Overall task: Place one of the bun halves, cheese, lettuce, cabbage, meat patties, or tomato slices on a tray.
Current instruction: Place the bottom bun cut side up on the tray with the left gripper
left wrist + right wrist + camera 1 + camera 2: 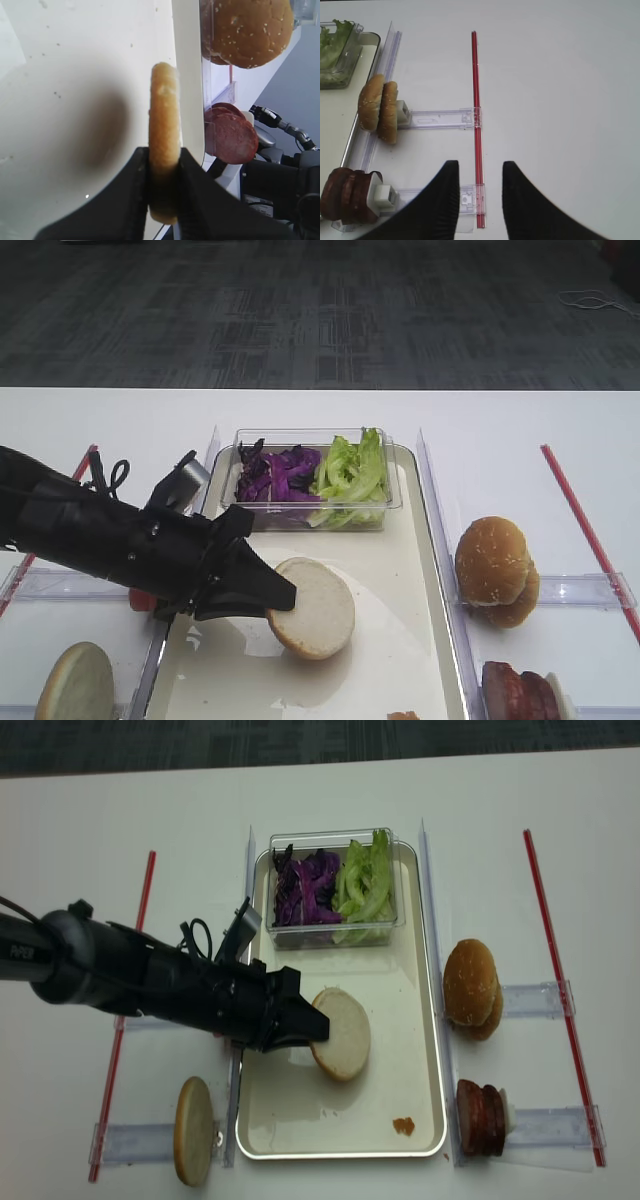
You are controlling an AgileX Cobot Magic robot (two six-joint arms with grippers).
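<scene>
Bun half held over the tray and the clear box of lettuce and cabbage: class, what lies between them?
Only bare tray separates the bun half from the clear box, seen in the realsense high view.

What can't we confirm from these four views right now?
- Contact between the flat cream bun half and the long cream-white tray: the black left hand and its shadow hide the underside in both high views.
- Bright red item beside the tray: mostly behind the left arm.
- Right hand: absent from both high views; only its open fingers show in its wrist view.
</scene>
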